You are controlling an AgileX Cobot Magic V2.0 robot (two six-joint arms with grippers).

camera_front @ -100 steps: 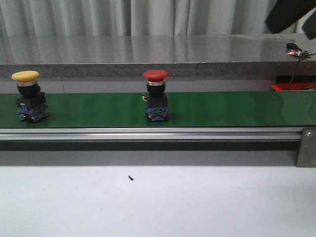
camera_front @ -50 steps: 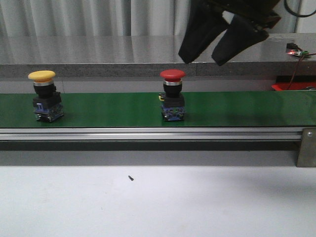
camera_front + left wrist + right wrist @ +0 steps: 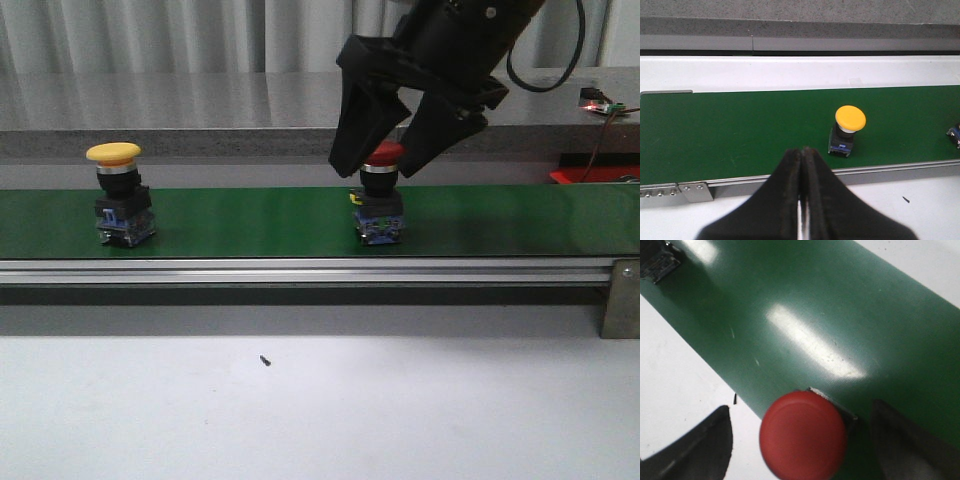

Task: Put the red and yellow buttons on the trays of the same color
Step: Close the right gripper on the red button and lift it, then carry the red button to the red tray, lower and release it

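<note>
Right gripper (image 3: 385, 160) is straddling the red button (image 3: 381, 193) on the green belt (image 3: 250, 222), ahead of a grasp.

The belt is running across the far side of the white table (image 3: 320, 410), carrying both buttons upright and well apart; no trays are showing in any view. The right arm is reaching in from above, tilted toward the belt, its jaws spread with one finger on either side of the red cap and not visibly touching it. The step in hand looks like the pick of the red button; next the jaws need to be closing squarely on the cap or neck before lifting. The left gripper (image 3: 801, 165) is hanging pressed together and empty on the near side of the yellow button (image 3: 122, 195).
</note>
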